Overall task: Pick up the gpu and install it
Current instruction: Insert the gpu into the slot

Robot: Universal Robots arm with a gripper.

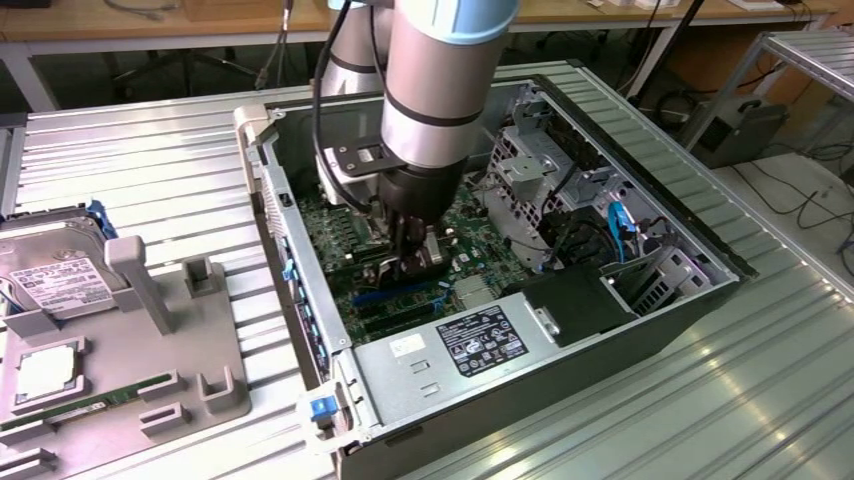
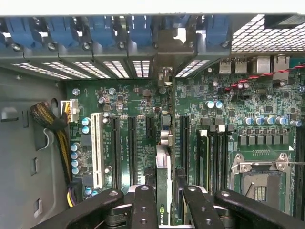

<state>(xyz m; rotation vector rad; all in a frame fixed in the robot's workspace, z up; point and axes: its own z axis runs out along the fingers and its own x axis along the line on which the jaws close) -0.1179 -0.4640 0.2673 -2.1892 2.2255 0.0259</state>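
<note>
Fingers point(image 2: 143, 204) opening on gpu point(image 2: 163, 167), card edge-on between them, over motherboard point(image 2: 133, 102) slots.

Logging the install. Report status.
Tool opening on gpu. Gpu edge-on over motherboard. Cables off to the side.

This looks like a robotics lab or assembly workshop. A Universal Robots arm point(image 1: 441, 90) reaches into an open computer case point(image 1: 287, 215) lying on a ribbed aluminium table point(image 1: 667, 420), with the green motherboard point(image 2: 133, 105) bare. Near the table's edge at the exterior view's left, a grey parts fixture point(image 1: 174, 330) holds a hard drive point(image 1: 54, 280). Beyond the far edge stand what seem to be wooden workbenches point(image 1: 561, 12), and loose cables point(image 1: 801, 200) lie on the floor.
</note>
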